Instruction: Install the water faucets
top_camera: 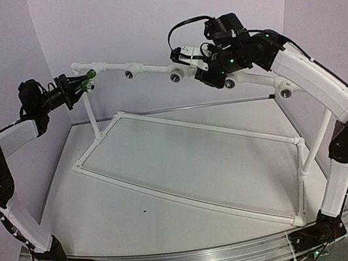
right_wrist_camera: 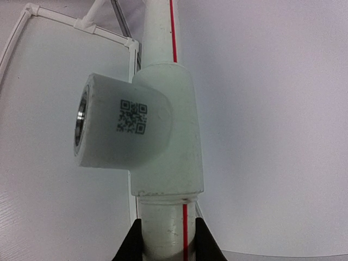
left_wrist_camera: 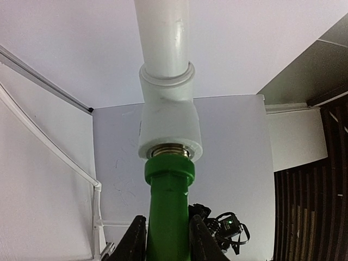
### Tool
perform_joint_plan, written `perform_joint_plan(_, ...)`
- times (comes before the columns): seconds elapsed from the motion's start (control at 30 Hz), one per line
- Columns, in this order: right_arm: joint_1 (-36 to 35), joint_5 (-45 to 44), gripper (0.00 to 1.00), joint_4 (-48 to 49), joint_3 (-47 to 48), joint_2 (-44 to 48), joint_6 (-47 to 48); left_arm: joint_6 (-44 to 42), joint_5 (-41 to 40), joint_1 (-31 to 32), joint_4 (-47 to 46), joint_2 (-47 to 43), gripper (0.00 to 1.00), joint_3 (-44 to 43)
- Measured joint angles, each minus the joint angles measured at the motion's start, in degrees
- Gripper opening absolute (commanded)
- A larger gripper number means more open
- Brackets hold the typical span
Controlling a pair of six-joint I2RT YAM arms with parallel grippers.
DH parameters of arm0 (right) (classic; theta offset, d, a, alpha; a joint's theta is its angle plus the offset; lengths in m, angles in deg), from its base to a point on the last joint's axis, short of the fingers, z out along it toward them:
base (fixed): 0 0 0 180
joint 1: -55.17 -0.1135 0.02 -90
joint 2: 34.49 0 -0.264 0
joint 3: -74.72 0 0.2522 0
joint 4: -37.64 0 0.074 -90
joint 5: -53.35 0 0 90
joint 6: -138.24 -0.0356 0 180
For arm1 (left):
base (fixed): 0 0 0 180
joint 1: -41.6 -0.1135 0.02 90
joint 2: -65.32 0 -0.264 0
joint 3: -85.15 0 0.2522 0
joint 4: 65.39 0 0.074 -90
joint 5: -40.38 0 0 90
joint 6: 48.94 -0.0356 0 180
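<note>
A green water faucet point(left_wrist_camera: 167, 212) sits with its silver threaded end in the socket of a white tee fitting point(left_wrist_camera: 169, 125) at the left end of the top pipe. In the top view the faucet point(top_camera: 89, 74) shows at the rail's left end. My left gripper point(left_wrist_camera: 166, 244) is shut on the faucet's green body; it also shows in the top view point(top_camera: 77, 85). My right gripper point(right_wrist_camera: 168, 244) is shut on the white pipe point(right_wrist_camera: 166, 231) just below another tee fitting point(right_wrist_camera: 147, 130) with an empty metal socket. In the top view the right gripper point(top_camera: 193, 61) holds the top pipe near its middle.
A white pipe frame point(top_camera: 185, 162) stands on the table, with a raised rail point(top_camera: 144, 69) carrying several tee fittings with open sockets, such as one point(top_camera: 129, 74) and another point(top_camera: 282, 92). White walls close in the back and sides.
</note>
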State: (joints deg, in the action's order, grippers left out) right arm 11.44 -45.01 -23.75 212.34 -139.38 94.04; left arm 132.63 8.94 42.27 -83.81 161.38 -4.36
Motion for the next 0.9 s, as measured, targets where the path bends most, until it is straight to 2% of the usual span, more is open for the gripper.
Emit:
perform_joint_plan(0.23,0.0,-0.2,0.0,0.2,-0.2,0.1,0.0,-2.2,0.3,0.0,5.4,0.1,0.0,-2.4)
perform_joint_plan(0.57,0.1,0.0,0.0,0.1,-0.2,0.1,0.0,-15.8,-1.7,0.7,16.6,-1.1,0.0,-5.3)
perform_joint_plan(0.9,0.2,0.1,0.0,0.1,-0.2,0.1,-0.2,-21.3,-4.2,2.6,20.3,-1.4,0.0,-6.2)
